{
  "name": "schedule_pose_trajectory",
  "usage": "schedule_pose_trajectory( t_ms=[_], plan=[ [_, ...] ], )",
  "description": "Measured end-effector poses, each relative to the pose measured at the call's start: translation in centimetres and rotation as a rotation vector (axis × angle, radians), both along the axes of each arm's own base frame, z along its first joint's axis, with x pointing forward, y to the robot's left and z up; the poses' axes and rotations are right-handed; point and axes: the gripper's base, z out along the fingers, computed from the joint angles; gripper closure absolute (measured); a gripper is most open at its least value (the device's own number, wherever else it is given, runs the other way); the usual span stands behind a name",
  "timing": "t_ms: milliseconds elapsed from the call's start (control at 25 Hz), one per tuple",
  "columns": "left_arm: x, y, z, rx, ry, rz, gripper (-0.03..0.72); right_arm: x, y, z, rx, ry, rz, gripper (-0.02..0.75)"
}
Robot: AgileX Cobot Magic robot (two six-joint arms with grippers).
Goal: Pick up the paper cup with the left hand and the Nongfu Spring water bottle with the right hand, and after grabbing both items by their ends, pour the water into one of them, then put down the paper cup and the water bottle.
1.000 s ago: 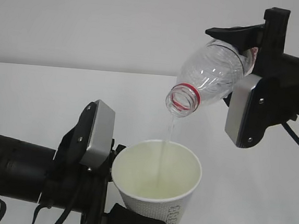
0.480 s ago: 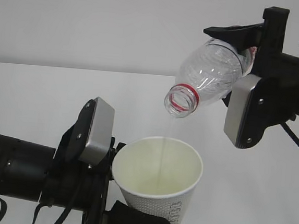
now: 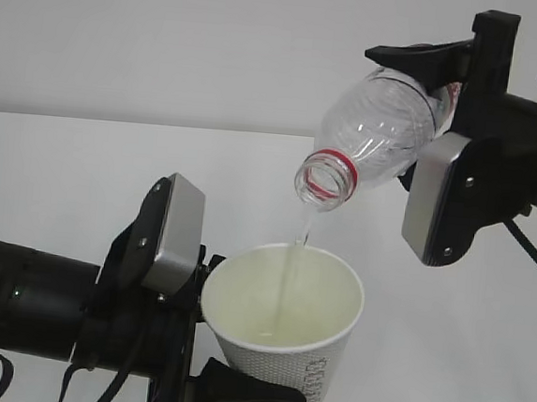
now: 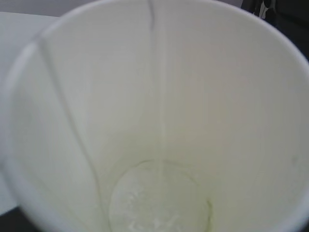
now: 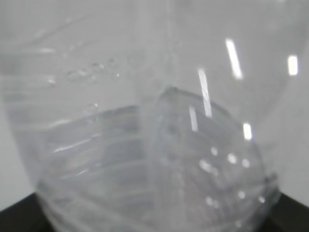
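The white paper cup [image 3: 282,320] is held upright low in the middle of the exterior view, with my left gripper [image 3: 236,337] shut on its side. Above it the clear Nongfu Spring water bottle [image 3: 373,135] tilts mouth-down, its red neck ring toward the cup, with my right gripper [image 3: 412,120] shut on its base end. A thin stream of water [image 3: 294,255] falls from the mouth into the cup. In the left wrist view the cup's cream inside [image 4: 227,96] fills the frame, with a pale pool [image 4: 159,203] at the bottom. The bottle's ribbed wall [image 5: 120,145] fills the right wrist view.
A white table [image 3: 64,174] runs back to a plain pale wall. The left arm's silver-grey plate [image 3: 173,235] sits just left of the cup. The right arm's plate [image 3: 438,202] and black cables hang to the right of the bottle.
The stream thinned half a second ago and now runs fuller again. The bottle has crept slightly left. Both grips hold as before.
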Motion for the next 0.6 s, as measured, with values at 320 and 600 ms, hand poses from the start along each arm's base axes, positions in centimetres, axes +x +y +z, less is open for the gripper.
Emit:
schedule_pose_trajectory(
  t_ms=[320, 600],
  plan=[
    [0.05, 0.0, 0.03, -0.003, 0.002, 0.007, 0.17, -0.07, 0.1, 0.19, 0.014, -0.016, 0.013, 0.217],
    [0.06, 0.0, 0.03, -0.004, 0.003, 0.008, 0.172, -0.07, 0.1, 0.19, 0.014, -0.016, 0.013, 0.217]
  ],
)
